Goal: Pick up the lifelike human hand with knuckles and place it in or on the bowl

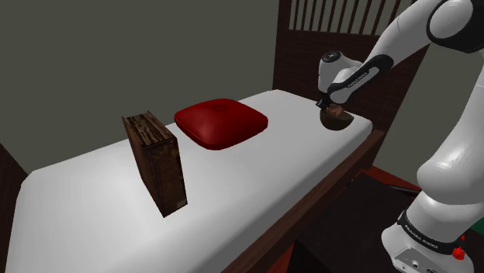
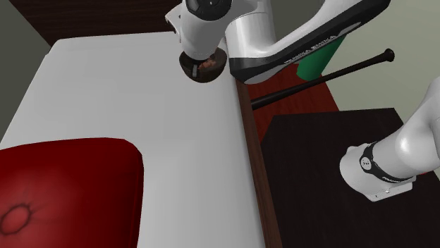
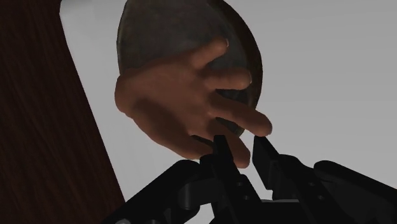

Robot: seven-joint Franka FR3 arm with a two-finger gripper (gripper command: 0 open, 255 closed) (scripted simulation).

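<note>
Lying across a dark grey bowl (image 3: 167, 32), the hand (image 3: 184, 102) is brown-skinned and lifelike, its fingers spread and its knuckles softly rounded. The bowl sits at the bed's (image 1: 256, 182) long edge on the stand's side, near the headboard corner. The gripper (image 3: 238, 153) has its black fingers only slightly apart, pinching the tip of one brown finger just over the bowl's rim. A white sheet covers the dark-framed bed, with a red cushion (image 1: 221, 122) mid-bed, a wooden box (image 1: 159, 163) upright toward the other end, and grey-green walls behind a slatted headboard (image 1: 341, 15).
</note>
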